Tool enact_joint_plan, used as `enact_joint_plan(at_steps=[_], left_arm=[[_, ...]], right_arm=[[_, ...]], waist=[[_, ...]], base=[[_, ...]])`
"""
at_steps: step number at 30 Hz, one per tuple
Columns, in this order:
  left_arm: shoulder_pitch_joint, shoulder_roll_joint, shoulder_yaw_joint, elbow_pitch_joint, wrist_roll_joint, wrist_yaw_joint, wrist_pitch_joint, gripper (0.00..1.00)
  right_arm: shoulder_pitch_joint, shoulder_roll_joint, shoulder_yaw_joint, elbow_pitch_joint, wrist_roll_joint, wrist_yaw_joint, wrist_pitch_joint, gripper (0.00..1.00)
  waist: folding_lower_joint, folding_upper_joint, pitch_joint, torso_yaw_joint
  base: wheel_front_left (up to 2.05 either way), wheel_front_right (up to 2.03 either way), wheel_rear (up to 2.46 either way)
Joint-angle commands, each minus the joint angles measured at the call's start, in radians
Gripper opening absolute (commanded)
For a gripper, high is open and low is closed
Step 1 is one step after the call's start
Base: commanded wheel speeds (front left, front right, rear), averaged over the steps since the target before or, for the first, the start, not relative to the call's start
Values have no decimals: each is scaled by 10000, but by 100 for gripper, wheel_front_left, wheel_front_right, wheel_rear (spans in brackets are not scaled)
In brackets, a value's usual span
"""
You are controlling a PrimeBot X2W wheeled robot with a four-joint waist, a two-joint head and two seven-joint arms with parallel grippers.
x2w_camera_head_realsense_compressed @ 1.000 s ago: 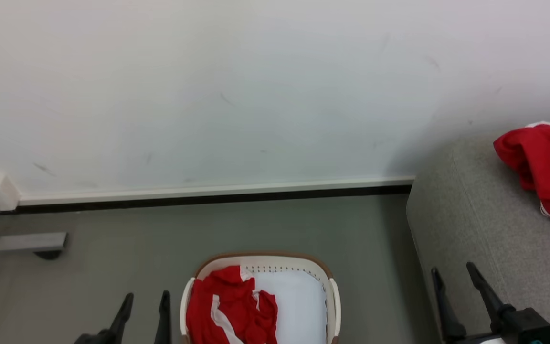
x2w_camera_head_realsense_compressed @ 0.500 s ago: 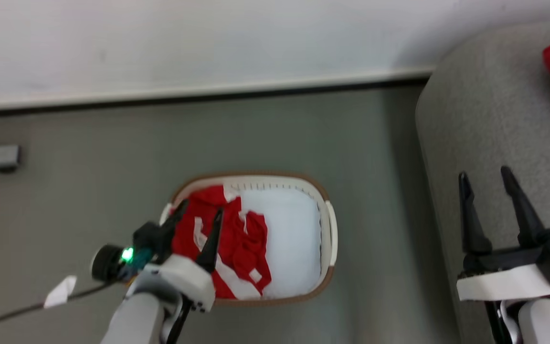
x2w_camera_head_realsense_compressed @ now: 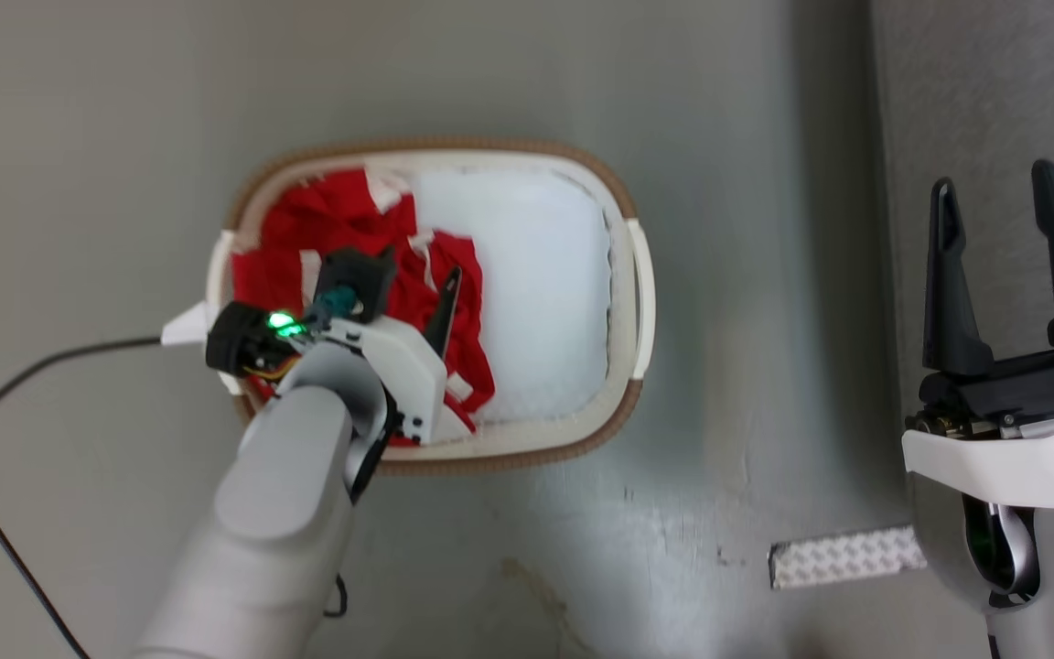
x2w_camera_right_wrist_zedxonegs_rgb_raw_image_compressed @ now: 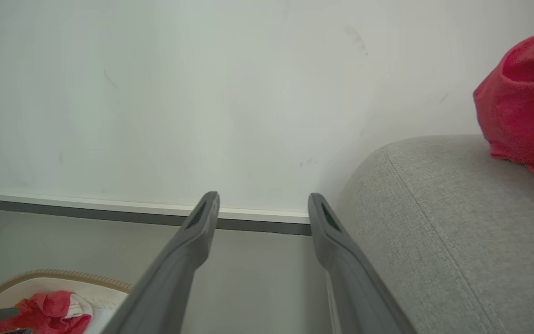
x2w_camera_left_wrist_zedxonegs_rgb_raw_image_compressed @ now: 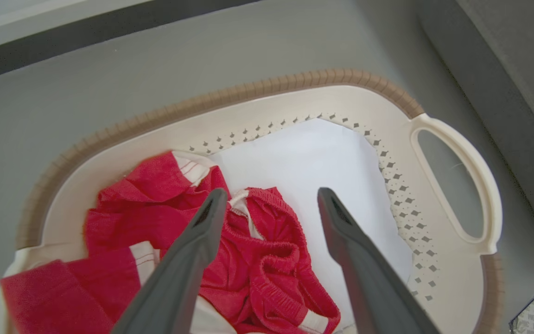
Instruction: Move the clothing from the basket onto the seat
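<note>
while our left gripper (x2w_camera_left_wrist_zedxonegs_rgb_raw_image_compressed: 271,194) hangs over the basket (x2w_camera_left_wrist_zedxonegs_rgb_raw_image_compressed: 452,139) with jaws wide and empty, the clothing (x2w_camera_left_wrist_zedxonegs_rgb_raw_image_compressed: 155,190) lies bunched in the basket's left half as the head view shows it. if we close too high, we may pinch only a loose fold, and it could slip out on the way to the seat (x2w_camera_right_wrist_zedxonegs_rgb_raw_image_compressed: 457,222). if we go too deep, a finger may jam on the bottom or drag the basket. our right gripper (x2w_camera_head_realsense_compressed: 994,178), also wide and empty, stands beside the seat, where one garment (x2w_camera_right_wrist_zedxonegs_rgb_raw_image_compressed: 522,93) lies.
</note>
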Motion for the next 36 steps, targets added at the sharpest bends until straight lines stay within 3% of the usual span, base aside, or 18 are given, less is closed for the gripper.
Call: enact_joint_plan(at_steps=[1,9,17,29,36], left_arm=[[-355,52,24,283,128,101,-30,100],[-1588,210,46,2033,142,476,-248,100],[-2170,156,-41,3046,-41,469,-413,100],[-2438,23,-337,3909,-361,-196,-73,100],[-2497,12,-505,4133,-450,-313,103,100]], right_arm=[[-157,-9,20,-168,-10,-25,-32,100],[-184,-11,155,-767,65,-25,-34,100],[-56,-9,108,-971,193,-25,-34,100],[-15,-9,-6,-924,425,-25,-34,100],[-64,-9,-1,-940,397,-25,-34,100]], waist=[[-4,0,950,-132],[-4,0,1815,-272],[-4,0,2203,-343],[-4,0,2348,-469],[-4,0,2357,-462]], base=[[0,0,0],[0,0,0],[0,0,0],[0,0,0],[0,0,0]])
